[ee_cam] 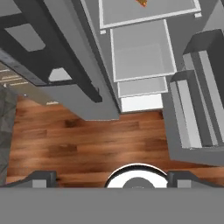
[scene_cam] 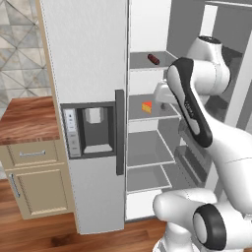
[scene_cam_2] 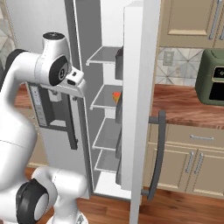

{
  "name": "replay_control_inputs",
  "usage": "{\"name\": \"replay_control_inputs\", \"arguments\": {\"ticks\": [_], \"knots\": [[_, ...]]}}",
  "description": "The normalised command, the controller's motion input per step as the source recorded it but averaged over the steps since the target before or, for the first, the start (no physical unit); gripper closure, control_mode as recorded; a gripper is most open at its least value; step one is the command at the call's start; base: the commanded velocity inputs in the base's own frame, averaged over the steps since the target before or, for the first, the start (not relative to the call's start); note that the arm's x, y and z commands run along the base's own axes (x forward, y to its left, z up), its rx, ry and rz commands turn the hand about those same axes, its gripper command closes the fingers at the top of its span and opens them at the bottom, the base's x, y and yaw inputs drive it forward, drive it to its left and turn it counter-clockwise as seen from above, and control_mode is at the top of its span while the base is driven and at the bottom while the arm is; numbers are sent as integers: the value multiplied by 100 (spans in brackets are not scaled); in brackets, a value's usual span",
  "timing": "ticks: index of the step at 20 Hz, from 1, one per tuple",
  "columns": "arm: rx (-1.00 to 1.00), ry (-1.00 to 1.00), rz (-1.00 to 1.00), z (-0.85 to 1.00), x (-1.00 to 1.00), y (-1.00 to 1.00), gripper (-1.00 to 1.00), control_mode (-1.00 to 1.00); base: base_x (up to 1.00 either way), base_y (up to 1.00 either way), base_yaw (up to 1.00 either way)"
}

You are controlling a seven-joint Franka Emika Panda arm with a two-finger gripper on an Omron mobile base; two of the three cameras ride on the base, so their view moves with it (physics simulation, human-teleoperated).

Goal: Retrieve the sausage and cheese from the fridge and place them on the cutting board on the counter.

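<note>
Our arm bent high before open fridge (scene_cam: 88, 59), pincer (ee_cam: 111, 175) aimed down at floor, fingers wide, empty. Sausage (scene_cam: 153, 59) on upper shelf; cheese (scene_cam: 146, 107) one shelf lower.

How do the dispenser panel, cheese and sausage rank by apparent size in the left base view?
1. Dispenser panel, by far the largest.
2. Sausage and cheese: both tiny and look alike, so I won't rank them.

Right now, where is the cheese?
The cheese sits on the second shelf down inside the open fridge, one shelf below the sausage, and left of the arm in the left base view.
</note>
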Motion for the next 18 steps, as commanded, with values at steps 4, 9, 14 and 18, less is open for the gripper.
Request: {"name": "replay_control_inputs", "arguments": {"ticks": [4, 9, 14, 18], "knots": [[0, -3, 11, -28, -18, 6, -100, -100, 0, 0, 0], [0, -9, 13, -26, -19, 9, -100, -100, 0, 0, 0], [0, -12, 8, -25, -23, 6, -100, -100, 0, 0, 0], [0, -7, 6, -22, -16, 7, -100, -100, 0, 0, 0]]}}
